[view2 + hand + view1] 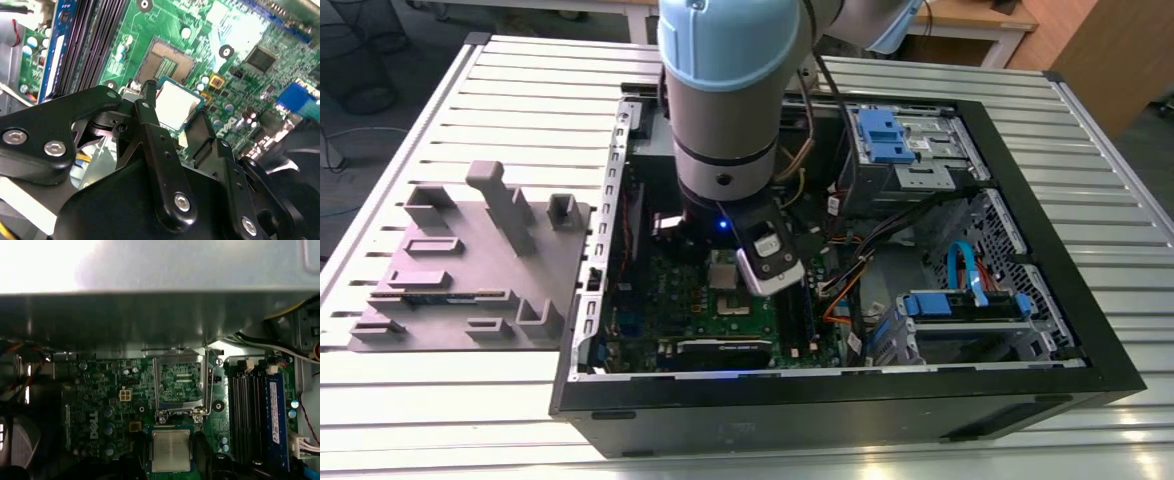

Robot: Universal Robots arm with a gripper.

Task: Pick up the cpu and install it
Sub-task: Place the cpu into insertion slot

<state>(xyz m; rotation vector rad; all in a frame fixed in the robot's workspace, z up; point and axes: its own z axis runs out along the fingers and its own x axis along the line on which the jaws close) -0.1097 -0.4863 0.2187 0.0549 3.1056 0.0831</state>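
The cpu (176, 102) is a small square chip with a pale silver top and a green rim. My gripper (175, 107) is shut on it, one black finger (146, 102) at each of two opposite edges. It hangs just above the green motherboard (250, 30), close to the empty socket (168, 60), whose gold contacts lie bare. In the first wrist view the cpu (171, 450) sits between the dark fingers (202, 452), just in front of the raised load plate (180, 382). In the exterior view the gripper (720, 272) is low inside the open computer case (1041, 250), over the board.
Long black memory slots (248, 410) run beside the socket. Drive bays with blue latches (894, 135) and loose cables (847, 285) stand toward the exterior view's right. A grey fixture block (467, 260) lies on the slatted table (1121, 200) to the case's left.
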